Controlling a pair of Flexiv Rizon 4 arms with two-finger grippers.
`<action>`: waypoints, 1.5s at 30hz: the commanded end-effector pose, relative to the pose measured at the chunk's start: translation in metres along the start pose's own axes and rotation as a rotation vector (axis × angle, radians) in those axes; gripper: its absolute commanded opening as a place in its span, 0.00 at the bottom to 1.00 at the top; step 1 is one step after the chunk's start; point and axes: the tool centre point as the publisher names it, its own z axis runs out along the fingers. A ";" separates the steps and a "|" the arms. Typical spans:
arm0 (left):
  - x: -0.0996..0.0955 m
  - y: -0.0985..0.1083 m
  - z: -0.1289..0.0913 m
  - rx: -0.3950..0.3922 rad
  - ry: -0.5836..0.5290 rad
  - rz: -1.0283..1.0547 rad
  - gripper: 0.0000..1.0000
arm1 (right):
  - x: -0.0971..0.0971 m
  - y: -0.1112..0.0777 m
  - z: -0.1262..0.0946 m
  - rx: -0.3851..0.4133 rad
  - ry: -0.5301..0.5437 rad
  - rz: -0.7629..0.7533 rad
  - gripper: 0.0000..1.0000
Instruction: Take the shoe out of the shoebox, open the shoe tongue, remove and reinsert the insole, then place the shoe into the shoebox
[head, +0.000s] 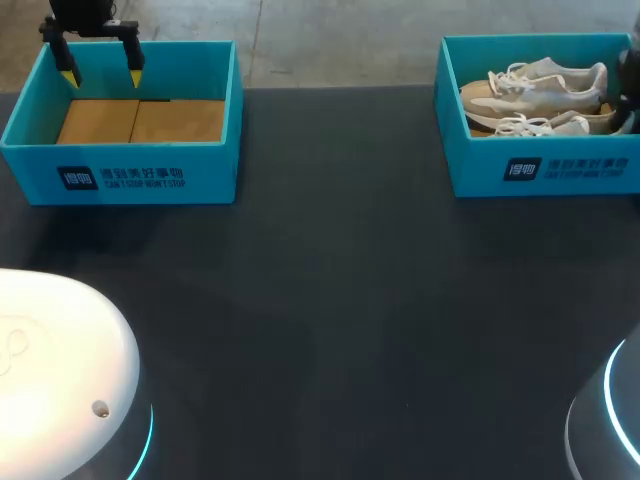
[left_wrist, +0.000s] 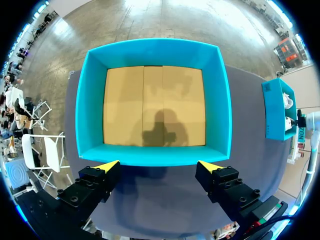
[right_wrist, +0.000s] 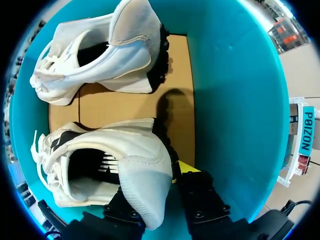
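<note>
While your left gripper hangs open well apart, your right gripper, grip unclear, sits at the heel of the near shoe, toe pointing away.

Shoe: matt cloth (smoother, greyer at the heel); shoebox: matt cardboard.

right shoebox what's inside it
Two white shoes, a front shoe and a back shoe, on a cardboard floor. Whatever lies under them is covered.
</note>
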 end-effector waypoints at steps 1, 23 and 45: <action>0.000 0.000 0.000 0.000 -0.001 0.000 1.00 | 0.005 -0.003 -0.001 -0.012 0.003 0.001 0.00; 0.000 0.000 0.000 0.000 -0.001 0.000 1.00 | 0.010 -0.015 -0.061 -0.086 -0.010 0.018 0.00; 0.000 0.000 0.000 0.000 -0.001 0.000 1.00 | -0.002 -0.020 -0.096 -0.113 -0.057 0.027 0.00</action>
